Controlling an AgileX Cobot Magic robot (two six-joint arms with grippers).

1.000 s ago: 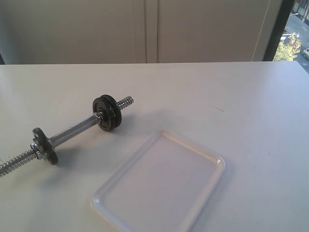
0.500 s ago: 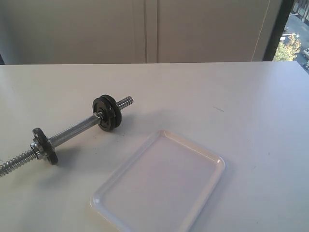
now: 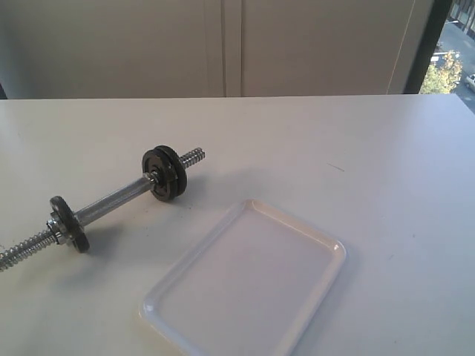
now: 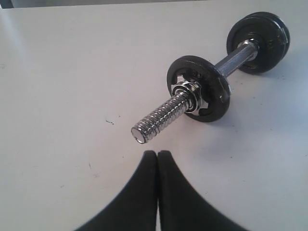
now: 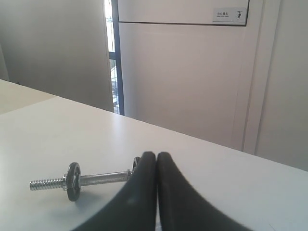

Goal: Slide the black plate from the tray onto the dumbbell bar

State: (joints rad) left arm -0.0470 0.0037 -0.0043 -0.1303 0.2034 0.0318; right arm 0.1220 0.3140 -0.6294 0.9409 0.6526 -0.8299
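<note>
The dumbbell bar (image 3: 111,202) lies on the white table at the left, chrome with threaded ends. A pair of black plates (image 3: 165,172) sits on its far end and a single black plate (image 3: 69,222) with a silver nut on its near end. The white tray (image 3: 252,203) rests at front centre with nothing in it. Neither arm shows in the exterior view. My left gripper (image 4: 157,153) is shut and empty, its tips just short of the bar's threaded end (image 4: 159,118). My right gripper (image 5: 156,154) is shut and empty, above the table, with the bar (image 5: 101,178) beyond it.
The table (image 3: 356,148) is white and plain. Pale wall panels stand behind it, and a window shows at the far right.
</note>
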